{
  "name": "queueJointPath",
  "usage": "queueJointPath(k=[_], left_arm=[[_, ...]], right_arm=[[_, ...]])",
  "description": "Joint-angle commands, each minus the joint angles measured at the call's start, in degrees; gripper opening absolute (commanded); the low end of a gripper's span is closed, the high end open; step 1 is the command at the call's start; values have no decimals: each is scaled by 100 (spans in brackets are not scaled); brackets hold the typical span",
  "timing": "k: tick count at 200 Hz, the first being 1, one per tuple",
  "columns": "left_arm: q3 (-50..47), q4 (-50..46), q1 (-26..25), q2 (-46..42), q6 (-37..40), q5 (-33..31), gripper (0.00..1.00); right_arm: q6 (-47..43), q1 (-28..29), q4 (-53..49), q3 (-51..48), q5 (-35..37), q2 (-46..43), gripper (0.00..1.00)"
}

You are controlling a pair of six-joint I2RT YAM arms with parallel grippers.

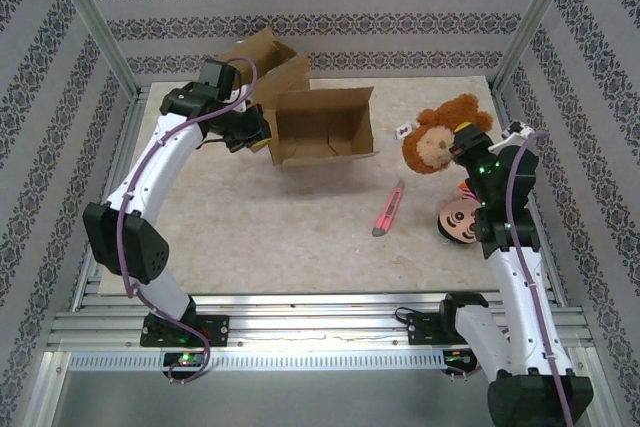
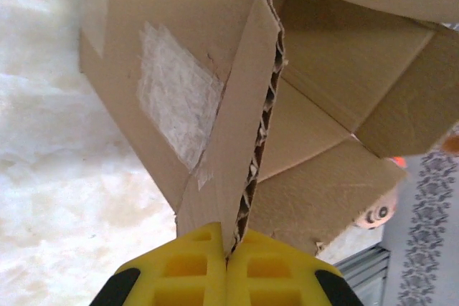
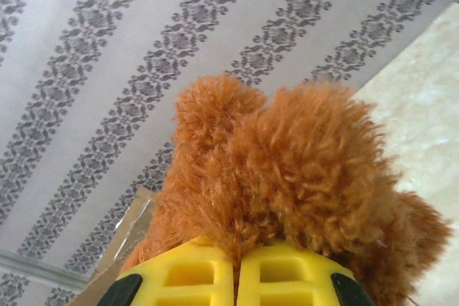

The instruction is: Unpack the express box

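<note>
You have the left gripper [image 2: 228,257] closed tight on a flap [image 2: 240,141] of the cardboard box [image 1: 325,127]. In the left wrist view the corrugated edge of that flap runs straight down between the two yellow fingers [image 2: 193,277], which meet on it. The box is in the far middle part of the tabletop [image 1: 280,237], close to the far edge, with its open mouth turned toward the overhead camera and a second open box behind it. I cannot tell whether it rests on the tabletop or is lifted.

Your right gripper [image 3: 235,266] is clamped on a brown plush toy [image 1: 438,137], pressed together into the fur. The toy is near the right edge, in the far half. A pink box cutter [image 1: 389,209] lies flat right of centre, between the box and a round disc with a face [image 1: 458,222]. That disc lies by the right edge, partly behind the right arm [image 1: 515,237]. A small white item [image 1: 404,130] lies just left of the toy.
</note>
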Motion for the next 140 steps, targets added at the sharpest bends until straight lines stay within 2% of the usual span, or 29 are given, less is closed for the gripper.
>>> queueJointPath(k=[1,29,68,112,122,140], left_arm=[[-321,899,197,-287,-823,349,0],[-811,1580,268,-435,-1463,531,0],[-1626,2658,294,-635,-2357,664,0],[-1841,2918,306,-653,-2526,623,36],[-1830,2951,320,-637,-2538,630,50],[-1761,3027,336,-569,-2538,682,55]], right_arm=[[289,-366,-103,215,-712,-2,0],[281,-638,-231,285,-1000,153,0],[169,-706,-373,396,-1164,415,0],[-23,-740,-428,431,-1235,657,0],[-79,-742,-439,415,-1228,710,0],[-149,-742,-434,380,-1201,803,0]])
